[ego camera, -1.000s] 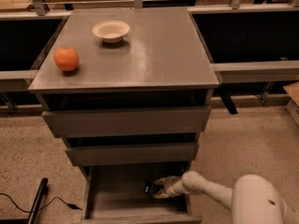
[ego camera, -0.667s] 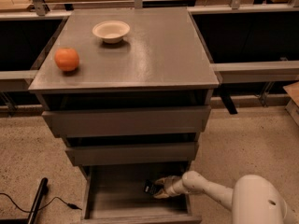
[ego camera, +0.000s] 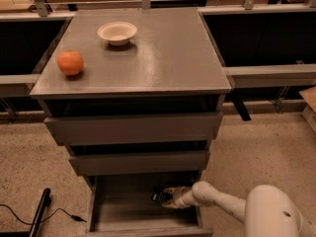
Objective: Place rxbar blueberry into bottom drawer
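Cable (ego camera: pixel 29 216) and a black pole (ego camera: pixel 40 215) lie on the floor (ego camera: pixel 19 177) at far left. On the grey cabinet top (ego camera: pixel 163 58) an orange (ego camera: pixel 70 62) sits near the left edge, a cream bowl (ego camera: pixel 117 32) further back to its right, well apart. Below, the bottom drawer (ego camera: pixel 123 207) is pulled out. Inside it, towards the right rear, the rxbar blueberry (ego camera: pixel 158 196) shows as a dark patch at the tip of the gripper (ego camera: pixel 167 200), which reaches in from the right on a white arm (ego camera: pixel 222 204). Whether the gripper clasps the bar or merely touches it cannot be told. Compared with a second ago, bar, gripper and arm sit in the same places. No writing on the wrapper is legible.
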You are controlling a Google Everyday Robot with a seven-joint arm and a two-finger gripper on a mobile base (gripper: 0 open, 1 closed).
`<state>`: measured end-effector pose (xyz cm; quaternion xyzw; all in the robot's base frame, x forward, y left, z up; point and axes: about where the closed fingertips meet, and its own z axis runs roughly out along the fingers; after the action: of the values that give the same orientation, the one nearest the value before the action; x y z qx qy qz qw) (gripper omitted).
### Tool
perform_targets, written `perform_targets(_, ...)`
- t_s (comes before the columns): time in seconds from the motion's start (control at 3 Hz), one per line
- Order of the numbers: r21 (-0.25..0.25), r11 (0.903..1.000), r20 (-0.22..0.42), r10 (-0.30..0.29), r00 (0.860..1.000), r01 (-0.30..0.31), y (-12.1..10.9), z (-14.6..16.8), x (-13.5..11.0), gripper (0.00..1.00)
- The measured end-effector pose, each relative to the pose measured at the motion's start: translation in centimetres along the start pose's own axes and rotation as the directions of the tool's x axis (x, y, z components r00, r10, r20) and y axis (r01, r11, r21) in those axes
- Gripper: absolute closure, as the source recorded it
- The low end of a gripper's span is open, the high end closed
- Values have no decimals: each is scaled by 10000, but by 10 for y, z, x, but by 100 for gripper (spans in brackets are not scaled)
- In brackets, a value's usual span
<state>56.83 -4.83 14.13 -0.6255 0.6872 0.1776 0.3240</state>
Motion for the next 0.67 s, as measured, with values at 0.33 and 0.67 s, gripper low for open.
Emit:
perform_targets(0.33, -31, 10000, 14, 3, 10000, -3, 2, 2, -1, 12)
perform_targets(0.67, -60, 10000, 27, 5, 10000, -5, 3, 3, -1, 0)
